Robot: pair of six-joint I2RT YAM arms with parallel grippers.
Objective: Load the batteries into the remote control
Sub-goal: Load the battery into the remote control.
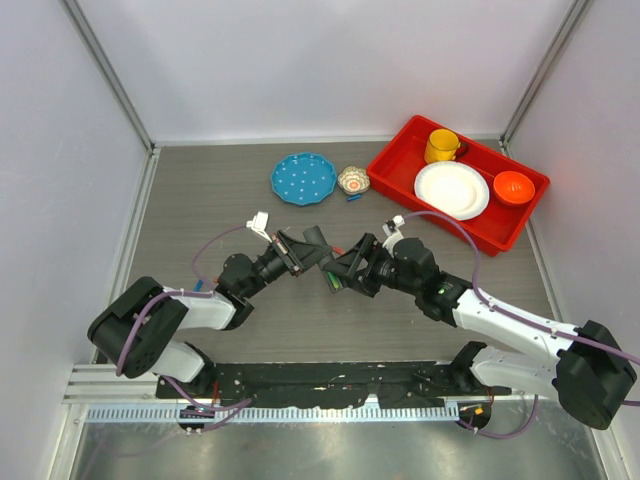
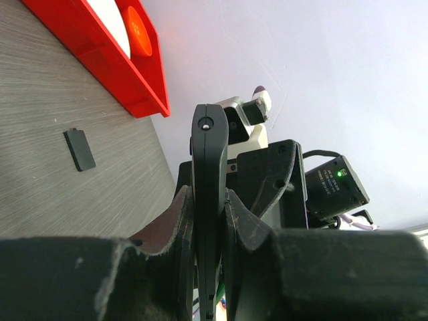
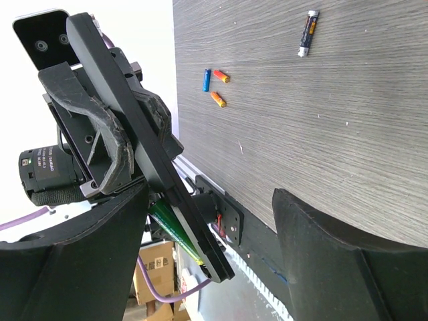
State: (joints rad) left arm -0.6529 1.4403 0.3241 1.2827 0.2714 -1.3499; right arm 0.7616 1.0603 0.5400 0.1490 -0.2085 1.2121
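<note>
The setup was basically a little booth. A plain pale back wall (image 1: 320, 60) stood well beyond the left end effector (image 1: 310, 245) and right end effector (image 1: 345, 268), with matching side walls (image 1: 50, 150) out to either side, joined by aluminium corner posts (image 1: 110, 75). The bench (image 1: 200, 200) under both was matte grey wood-grain. Behind them, at the near edge, ran a white slotted rail (image 1: 300, 412), then a shiny metal sheet (image 1: 330, 450). The light was soft and even, and shadows were faint. A cardboard box (image 3: 157, 257) sat below the bench edge.
</note>
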